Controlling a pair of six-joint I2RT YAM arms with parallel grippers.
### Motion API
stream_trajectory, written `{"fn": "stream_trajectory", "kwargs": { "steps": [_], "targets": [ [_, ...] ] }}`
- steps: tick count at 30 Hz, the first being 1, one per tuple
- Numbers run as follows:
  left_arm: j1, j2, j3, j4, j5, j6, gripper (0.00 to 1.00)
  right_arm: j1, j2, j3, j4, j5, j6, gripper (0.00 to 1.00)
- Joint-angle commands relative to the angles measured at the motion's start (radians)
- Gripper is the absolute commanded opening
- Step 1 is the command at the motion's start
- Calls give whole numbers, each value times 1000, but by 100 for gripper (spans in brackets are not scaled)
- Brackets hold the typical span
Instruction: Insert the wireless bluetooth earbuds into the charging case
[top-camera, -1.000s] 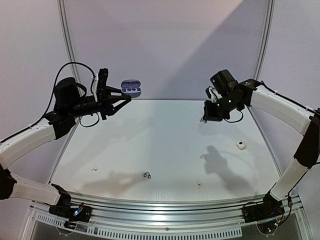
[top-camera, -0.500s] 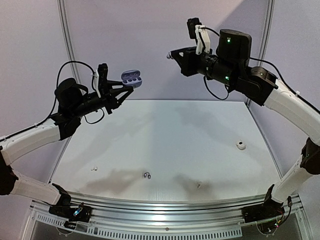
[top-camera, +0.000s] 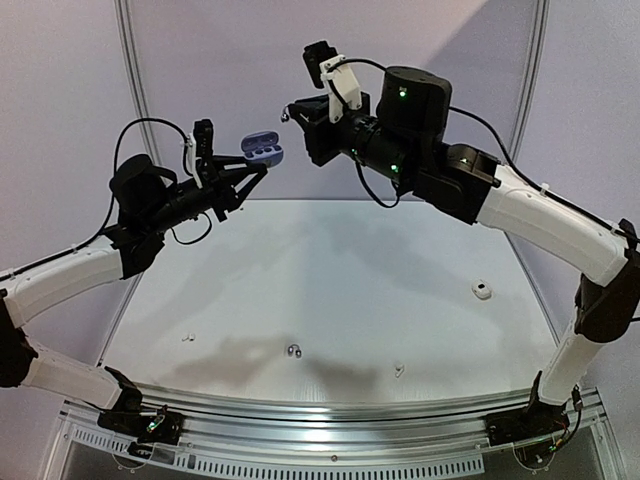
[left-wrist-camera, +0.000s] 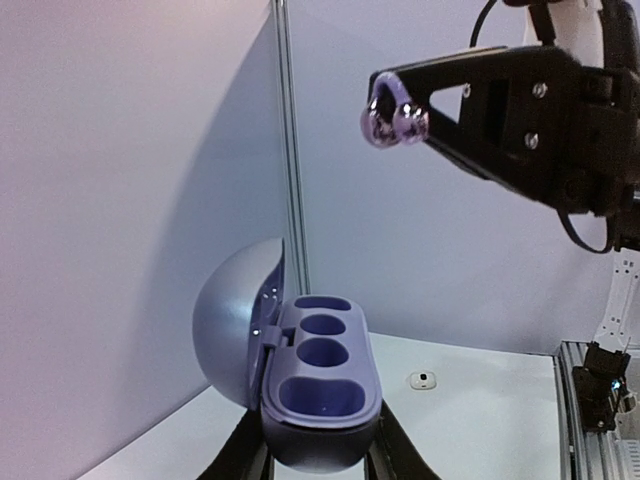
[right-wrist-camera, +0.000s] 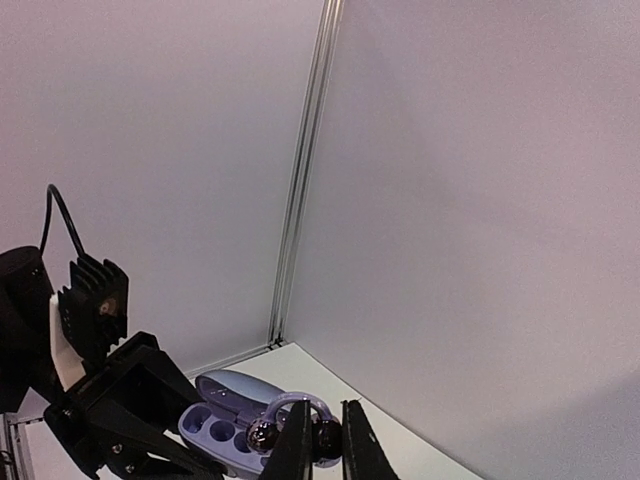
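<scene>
My left gripper (top-camera: 252, 172) (left-wrist-camera: 318, 455) is shut on the lavender charging case (top-camera: 263, 150) (left-wrist-camera: 318, 385), held high above the table's far left. The case's lid is open and its wells are empty. My right gripper (top-camera: 290, 112) (right-wrist-camera: 325, 445) is shut on one earbud (left-wrist-camera: 393, 118) (right-wrist-camera: 300, 425), two shiny dark beads joined by a lavender arc. That earbud hangs in the air just right of and above the case (right-wrist-camera: 215, 425), apart from it. Three more tiny earbuds lie on the table: a white one (top-camera: 186, 338), a dark one (top-camera: 294, 350) and a white one (top-camera: 398, 369).
A small round white object (top-camera: 483, 289) (left-wrist-camera: 422, 379) sits on the white table (top-camera: 330, 270) at the right. Pale walls with metal corner posts (top-camera: 135, 90) close in the back and sides. Both arms meet high over the table's far edge.
My right arm has risen from near the table at the back right and swung left toward the case with the earbud. The left gripper has lifted the case slightly.
</scene>
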Motion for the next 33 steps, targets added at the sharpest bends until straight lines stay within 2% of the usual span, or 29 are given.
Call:
{"fn": "stream_trajectory", "kwargs": {
  "steps": [1,22,33],
  "targets": [
    [-19,8,31,35,-16,-5,0,14,41,33,21,1,-50,0],
    [-18,12,40,19,-34,8,0,14,162,95,-23,10,-70,0],
    [-18,17,46,38,-27,-53,0,14,178,87,1,46,-57,0]
  ]
}}
